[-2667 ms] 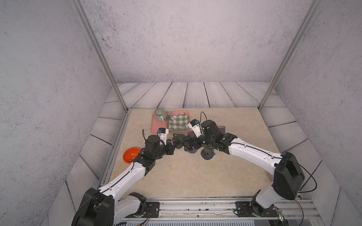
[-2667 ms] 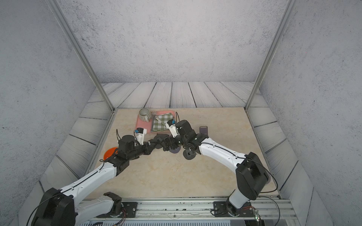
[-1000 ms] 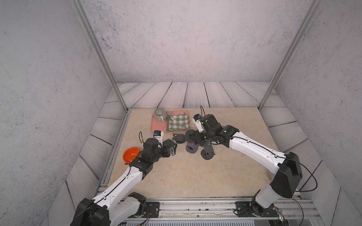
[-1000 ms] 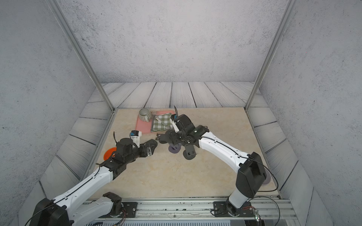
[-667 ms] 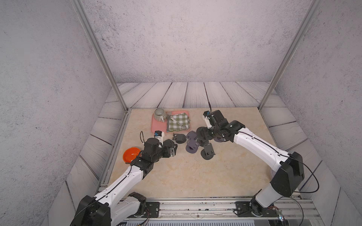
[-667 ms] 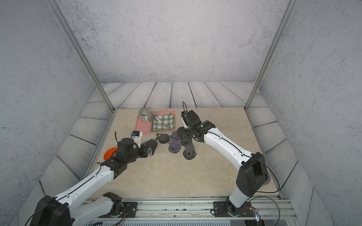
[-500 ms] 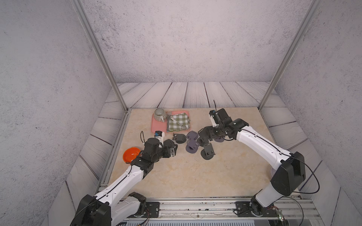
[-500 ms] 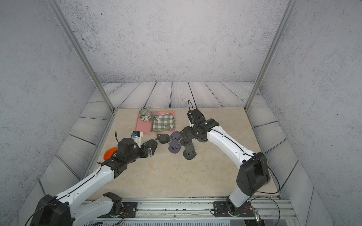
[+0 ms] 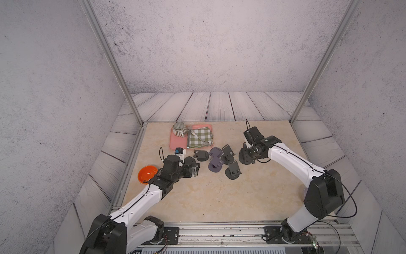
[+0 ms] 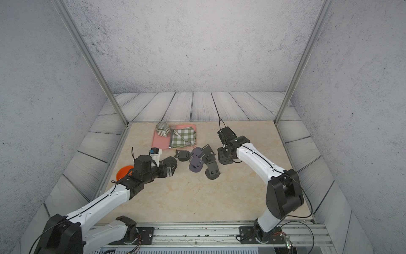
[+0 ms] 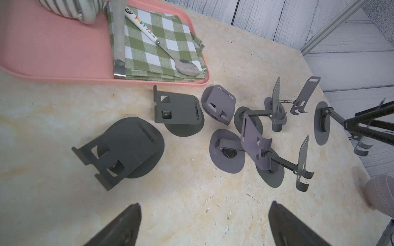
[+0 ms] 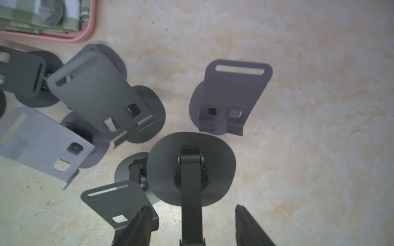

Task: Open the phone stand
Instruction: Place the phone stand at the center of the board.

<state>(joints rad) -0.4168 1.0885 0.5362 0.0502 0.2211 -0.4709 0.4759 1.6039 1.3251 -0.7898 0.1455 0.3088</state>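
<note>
Here, right gripper point(image 12: 191, 208) pinches phone stand point(image 12: 164, 170); stand's arm runs out between fingers point(image 12: 140, 225), round base hanging clear above other stands point(image 12: 96, 93). Left gripper point(image 11: 204, 204) spread wide, empty.

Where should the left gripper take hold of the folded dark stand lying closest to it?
Probably on the folded dark stand, at its hooked end, which juts past the oval base. The left gripper, jaws wide open, could come down from above and close across the plate's two straight side edges.
</note>
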